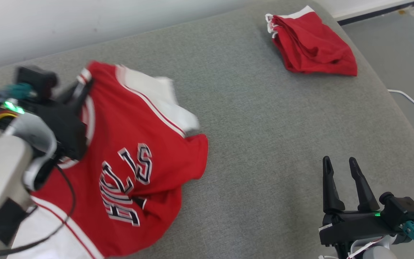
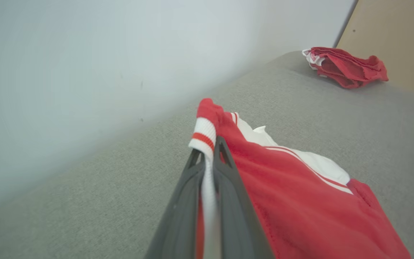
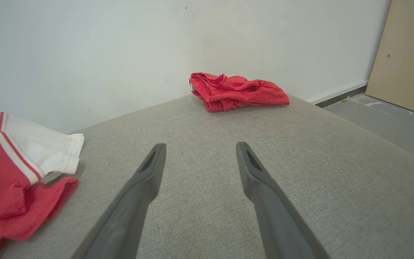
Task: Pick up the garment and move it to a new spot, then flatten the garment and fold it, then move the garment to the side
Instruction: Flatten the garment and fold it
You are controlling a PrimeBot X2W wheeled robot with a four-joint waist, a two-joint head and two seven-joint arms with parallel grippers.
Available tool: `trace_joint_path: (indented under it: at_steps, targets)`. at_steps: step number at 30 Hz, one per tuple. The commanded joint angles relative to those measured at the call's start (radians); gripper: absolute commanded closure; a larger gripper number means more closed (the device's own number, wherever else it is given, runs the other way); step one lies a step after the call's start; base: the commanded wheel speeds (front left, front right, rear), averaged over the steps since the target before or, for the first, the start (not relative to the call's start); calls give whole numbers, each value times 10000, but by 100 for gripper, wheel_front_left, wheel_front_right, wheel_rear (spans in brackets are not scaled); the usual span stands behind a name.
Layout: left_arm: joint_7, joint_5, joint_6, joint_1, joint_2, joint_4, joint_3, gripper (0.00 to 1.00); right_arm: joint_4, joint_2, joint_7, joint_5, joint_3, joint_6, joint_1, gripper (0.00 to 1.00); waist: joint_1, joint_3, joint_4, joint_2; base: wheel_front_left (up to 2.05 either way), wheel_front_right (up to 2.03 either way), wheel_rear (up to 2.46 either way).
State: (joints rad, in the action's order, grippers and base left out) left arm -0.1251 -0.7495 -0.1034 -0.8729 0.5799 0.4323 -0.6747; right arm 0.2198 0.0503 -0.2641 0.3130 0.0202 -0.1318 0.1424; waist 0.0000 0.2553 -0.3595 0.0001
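Note:
The garment (image 1: 135, 158) is a red jersey with white trim and dark-outlined lettering, lying rumpled on the left of the grey cushion (image 1: 264, 126). My left gripper (image 1: 81, 86) is shut on its red-and-white striped edge near the top left corner. In the left wrist view the striped trim (image 2: 203, 135) sticks up between the two closed fingers (image 2: 228, 169), with the garment (image 2: 300, 208) spreading to the right. My right gripper (image 1: 340, 165) hovers open over bare cushion at the lower right, nothing between its fingers (image 3: 149, 169). The garment (image 3: 9, 172) lies to its left.
A second red piece of clothing (image 1: 311, 43) lies bunched at the cushion's far right corner, also seen as the red bundle (image 3: 235, 91) by the white wall. A white cable (image 1: 412, 100) runs on the grey floor to the right. A tan board (image 3: 408, 57) leans at the wall.

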Motion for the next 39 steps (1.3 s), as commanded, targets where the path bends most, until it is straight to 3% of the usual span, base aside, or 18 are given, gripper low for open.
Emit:
trace_joint_path:
  at_steps: [1, 14, 17, 18, 19, 20, 21, 32, 39]
  targets:
    - [146, -54, 86, -95, 191, 53, 125, 100, -8, 2, -1, -89, -27, 25, 49, 0, 0, -92, 165, -1, 0, 0, 0]
    - [2455, 64, 1359, 604, 2040, 804, 1825, 100, -113, 0, -1, -331, -153, 25, 112, 0, 0, 155, 250, -1, 0, 0, 0]
    - [2906, 259, 1481, 807, 2218, 1181, 1848, 87, -141, 0, -1, -386, -182, 25, 136, 0, 0, 267, 246, -1, 0, 0, 0]
    - [2979, 252, 1456, 866, 2182, 1307, 1829, 77, -148, 0, -1, -398, -199, 25, 151, 0, 0, 303, 256, -1, 0, 0, 0]
    - [3019, 288, 1442, 925, 2161, 1443, 1778, 53, -146, 2, -1, -424, -207, 25, 163, 0, 0, 324, 265, -1, 0, 0, 0]
    - [3074, 380, 1399, 953, 2140, 1567, 1702, 16, -140, 0, -1, -438, -217, 25, 166, 0, 0, 337, 286, -1, 0, 0, 0]
    - [3157, 395, 1378, 936, 2089, 1654, 1669, 0, -136, -1, -1, -451, -226, 25, 174, 0, 0, 340, 312, -1, 0, 0, 0]
    - [3883, 652, 1409, 643, 1415, 1508, 2005, 0, -78, 2, 1, -798, -424, 25, -36, 0, 0, -356, 1145, -1, 0, 0, 0]
    - [3901, 1171, 1640, 1300, 1125, 153, 2656, 0, -41, 2, -1, -945, -506, 25, -262, 0, 0, -926, 1858, -1, 0, 0, 0]
